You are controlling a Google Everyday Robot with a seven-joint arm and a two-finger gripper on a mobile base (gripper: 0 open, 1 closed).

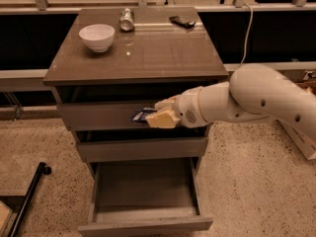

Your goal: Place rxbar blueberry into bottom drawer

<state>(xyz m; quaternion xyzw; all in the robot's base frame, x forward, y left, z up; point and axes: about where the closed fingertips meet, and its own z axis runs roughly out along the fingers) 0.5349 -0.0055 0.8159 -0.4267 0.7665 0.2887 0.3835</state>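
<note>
My gripper [154,116] is shut on the rxbar blueberry [141,115], a small dark-blue wrapper that sticks out to the left of the pale fingers [160,118]. It hangs in front of the top drawer's front panel, below the cabinet's top surface. The bottom drawer [144,191] is pulled open below, wide and shallow with a grey-brown inside that shows nothing in it. The bar is well above the drawer, over its middle.
On the cabinet top [148,53] stand a white bowl [97,36], a silver can [127,19] and a flat black object [181,21]. The middle drawer [140,148] is shut. A black bar [27,201] lies on the floor at left; a box [303,132] stands at right.
</note>
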